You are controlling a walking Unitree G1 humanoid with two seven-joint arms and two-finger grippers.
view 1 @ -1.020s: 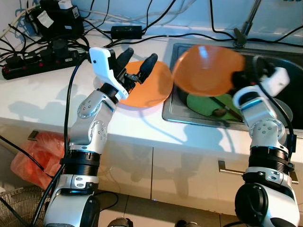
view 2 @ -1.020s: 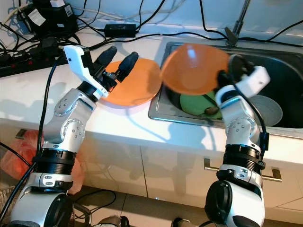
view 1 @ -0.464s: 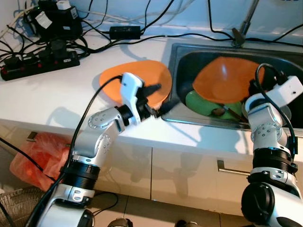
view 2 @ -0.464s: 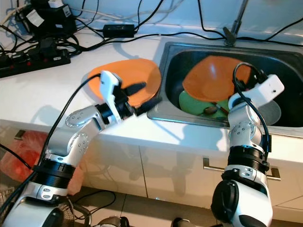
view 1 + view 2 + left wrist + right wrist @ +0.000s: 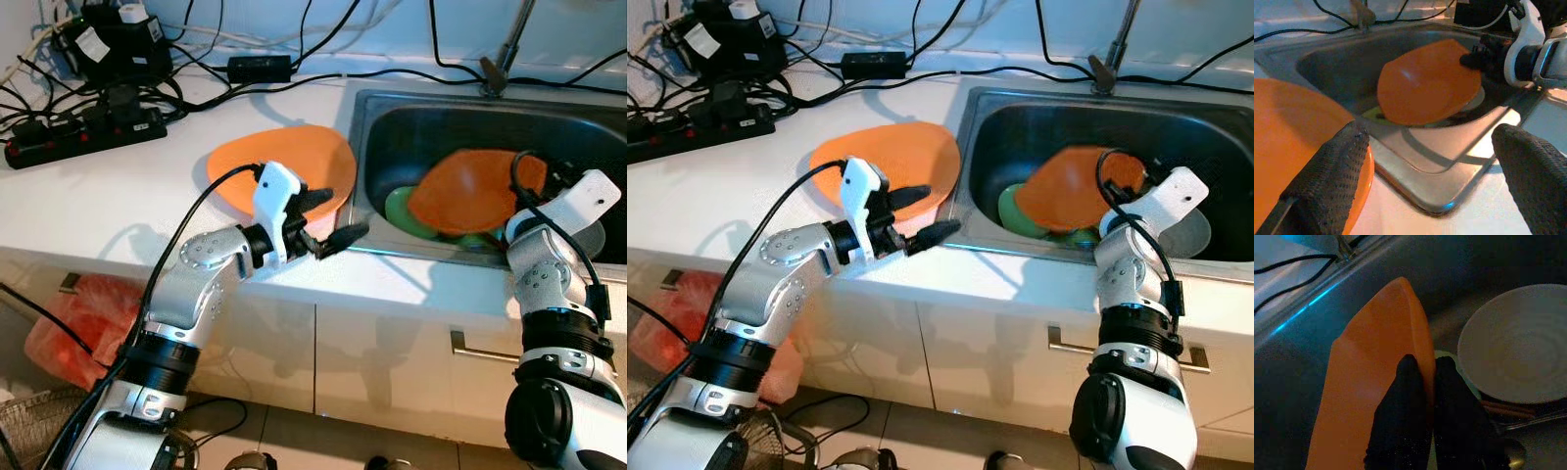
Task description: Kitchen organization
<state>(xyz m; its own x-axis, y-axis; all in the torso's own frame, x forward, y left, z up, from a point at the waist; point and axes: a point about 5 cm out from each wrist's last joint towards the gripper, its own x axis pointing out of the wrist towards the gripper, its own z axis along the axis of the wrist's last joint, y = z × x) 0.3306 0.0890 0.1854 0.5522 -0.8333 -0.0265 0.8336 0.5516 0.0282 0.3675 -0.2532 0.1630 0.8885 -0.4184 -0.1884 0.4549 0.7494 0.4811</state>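
Orange plate (image 5: 468, 191) tilted inside sink (image 5: 392, 117), rim pinched in right gripper (image 5: 1422, 382) jaws, half hiding green dish (image 5: 402, 211) beneath. Grey plate (image 5: 1508, 342) alongside. Second orange plate (image 5: 279, 176) flat on table (image 5: 88, 196); left gripper (image 5: 328, 217) above its near edge, jaws spread, empty.
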